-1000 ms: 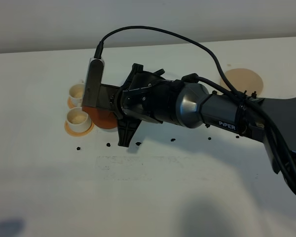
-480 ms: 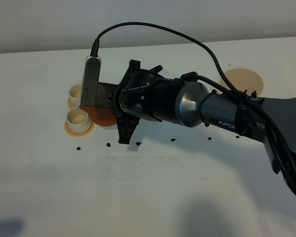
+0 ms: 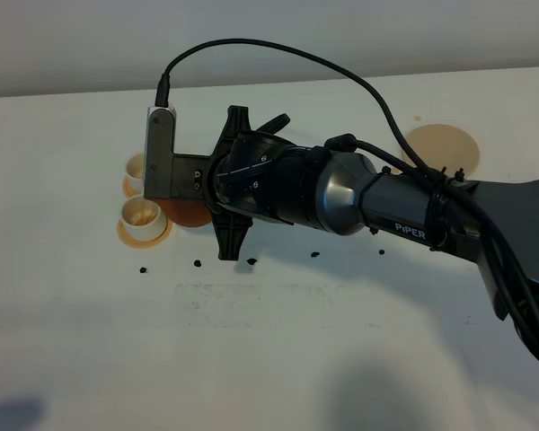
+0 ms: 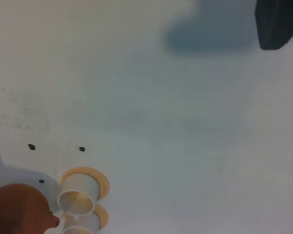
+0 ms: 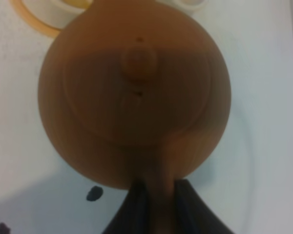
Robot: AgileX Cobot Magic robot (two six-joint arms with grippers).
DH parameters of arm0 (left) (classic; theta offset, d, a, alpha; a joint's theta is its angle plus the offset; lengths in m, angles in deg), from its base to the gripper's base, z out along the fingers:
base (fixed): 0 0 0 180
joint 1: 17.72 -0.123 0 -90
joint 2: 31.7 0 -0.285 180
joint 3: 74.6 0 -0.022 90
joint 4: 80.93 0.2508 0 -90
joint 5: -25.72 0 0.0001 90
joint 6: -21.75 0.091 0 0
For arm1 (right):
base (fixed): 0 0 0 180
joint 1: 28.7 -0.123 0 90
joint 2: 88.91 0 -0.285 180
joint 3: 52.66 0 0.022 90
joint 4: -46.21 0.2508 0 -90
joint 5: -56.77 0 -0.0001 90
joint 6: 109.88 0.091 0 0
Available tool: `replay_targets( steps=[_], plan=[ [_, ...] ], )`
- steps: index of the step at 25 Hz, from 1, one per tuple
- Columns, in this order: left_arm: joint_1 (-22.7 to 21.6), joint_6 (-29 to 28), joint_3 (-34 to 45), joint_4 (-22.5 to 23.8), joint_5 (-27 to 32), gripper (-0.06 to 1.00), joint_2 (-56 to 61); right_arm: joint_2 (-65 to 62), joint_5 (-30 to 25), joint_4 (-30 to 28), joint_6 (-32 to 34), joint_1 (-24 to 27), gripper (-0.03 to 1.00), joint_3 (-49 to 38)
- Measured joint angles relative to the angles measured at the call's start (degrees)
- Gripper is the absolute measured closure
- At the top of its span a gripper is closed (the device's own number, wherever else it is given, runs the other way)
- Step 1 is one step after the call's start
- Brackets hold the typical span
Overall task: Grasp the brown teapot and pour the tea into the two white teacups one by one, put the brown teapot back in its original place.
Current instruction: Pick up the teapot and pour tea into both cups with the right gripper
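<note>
My right gripper (image 3: 189, 187) reaches across to the left and is shut on the loop handle of the brown teapot (image 3: 194, 215), whose red-brown body shows just below the wrist. In the right wrist view the brown teapot (image 5: 136, 92) fills the frame, knobbed lid up, handle pinched between the dark fingers (image 5: 129, 209). Two white teacups on orange-tan saucers stand right beside it, the near one (image 3: 143, 214) with a tan inside and the far one (image 3: 136, 168). The left wrist view shows the teapot's spout (image 4: 53, 222) close to the cups (image 4: 78, 199). The pale tan coaster (image 3: 442, 148) lies bare at the back right.
Small black specks (image 3: 198, 263) dot the white table in a row in front of the arm. A black cable (image 3: 278, 56) loops above the wrist. A dark corner of the left arm's gear (image 4: 278, 22) shows in the left wrist view.
The right wrist has rolled a little, its camera block shifting to the left. Less of the teapot's body shows beside the cups. The cups have stayed put.
</note>
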Motion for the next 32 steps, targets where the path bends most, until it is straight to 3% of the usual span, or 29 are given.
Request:
replay_targets(
  steps=[32],
  plan=[
    [0.0,0.0,0.0,0.0,0.0,0.62,0.0,0.0,-0.17,-6.92,-0.02,-0.34,0.88,0.0]
  ],
)
